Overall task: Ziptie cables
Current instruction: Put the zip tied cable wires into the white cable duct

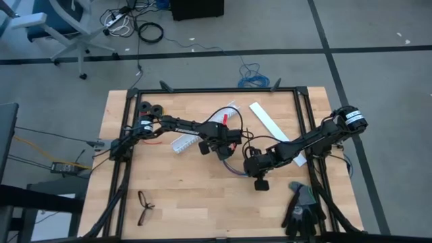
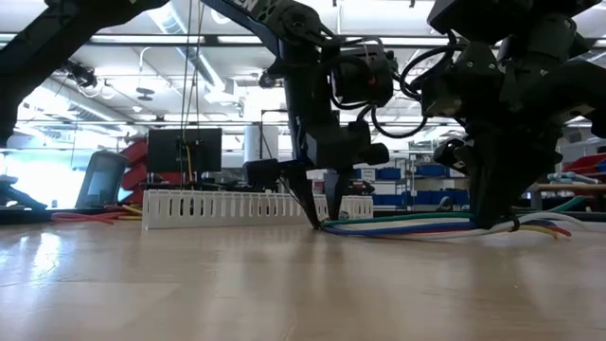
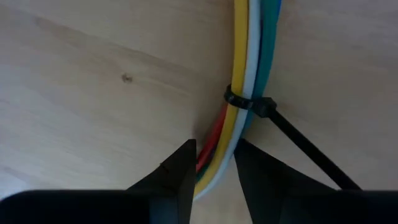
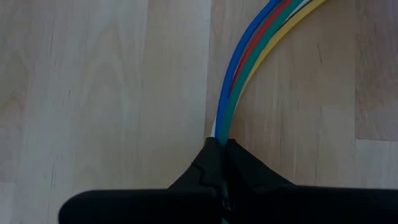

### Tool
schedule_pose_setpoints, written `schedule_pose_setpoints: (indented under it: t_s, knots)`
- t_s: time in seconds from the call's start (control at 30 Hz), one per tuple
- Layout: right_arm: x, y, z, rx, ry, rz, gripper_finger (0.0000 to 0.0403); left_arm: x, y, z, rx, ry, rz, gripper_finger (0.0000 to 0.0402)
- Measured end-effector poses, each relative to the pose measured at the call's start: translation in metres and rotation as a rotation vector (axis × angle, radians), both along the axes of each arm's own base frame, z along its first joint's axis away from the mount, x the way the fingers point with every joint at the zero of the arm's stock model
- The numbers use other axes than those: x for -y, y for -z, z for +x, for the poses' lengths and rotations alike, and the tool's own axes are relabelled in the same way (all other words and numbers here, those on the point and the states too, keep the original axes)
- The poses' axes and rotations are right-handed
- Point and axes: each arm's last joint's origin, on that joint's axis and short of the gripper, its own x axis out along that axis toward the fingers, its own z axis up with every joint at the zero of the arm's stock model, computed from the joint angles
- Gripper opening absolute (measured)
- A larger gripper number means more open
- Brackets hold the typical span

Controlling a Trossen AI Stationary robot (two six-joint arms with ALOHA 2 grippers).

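With the right gripper (image 4: 219, 149) clamped shut on one end of the cables (image 4: 239, 74), the left gripper (image 3: 214, 163) – jaws part-open astride the bundle, the ziptie (image 3: 245, 102) looped just beyond – should close on the cables between its jaws.

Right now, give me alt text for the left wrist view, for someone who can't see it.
A bundle of cables in yellow, white, teal and red lies on a pale wooden table, cinched by a black ziptie whose tail trails off diagonally. The left pincer straddles the bundle just short of the tie.
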Motion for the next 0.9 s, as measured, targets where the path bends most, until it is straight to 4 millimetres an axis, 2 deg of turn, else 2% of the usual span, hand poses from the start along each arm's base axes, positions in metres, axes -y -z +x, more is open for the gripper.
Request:
schedule_pose_setpoints:
  t_s: [0.1, 0.23, 0.4, 0.53, 0.63, 0.73, 0.9]
  knots:
    - [0.000, 0.000, 0.000, -0.003, 0.002, 0.000, 0.0001, 0.004, -0.005, 0.002, 0.018, -0.032, 0.044, 0.0087]
    - [0.002, 0.001, -0.002, -0.032, 0.041, 0.006, 0.0000, 0.005, -0.017, 0.009, 0.067, -0.158, 0.056, 0.0023]
    - [0.005, 0.003, -0.006, -0.085, 0.129, -0.030, 0.0000, 0.001, -0.034, 0.016, 0.181, -0.373, 0.125, 0.0007]
    - [0.009, 0.003, -0.011, -0.126, 0.194, -0.067, 0.0000, 0.001, -0.053, 0.013, 0.196, -0.558, 0.137, 0.0003]
    - [0.015, -0.005, -0.018, -0.125, 0.247, -0.112, 0.0000, 0.001, -0.067, 0.008, 0.199, -0.707, 0.107, 0.0002]
    - [0.024, -0.024, -0.028, -0.086, 0.289, -0.147, 0.0000, 0.002, -0.084, 0.005, 0.259, -0.838, 0.083, 0.0002]
    - [0.058, -0.056, -0.039, 0.027, 0.420, -0.158, 0.0000, 0.003, -0.109, -0.006, 0.364, -1.052, 0.044, 0.0001]
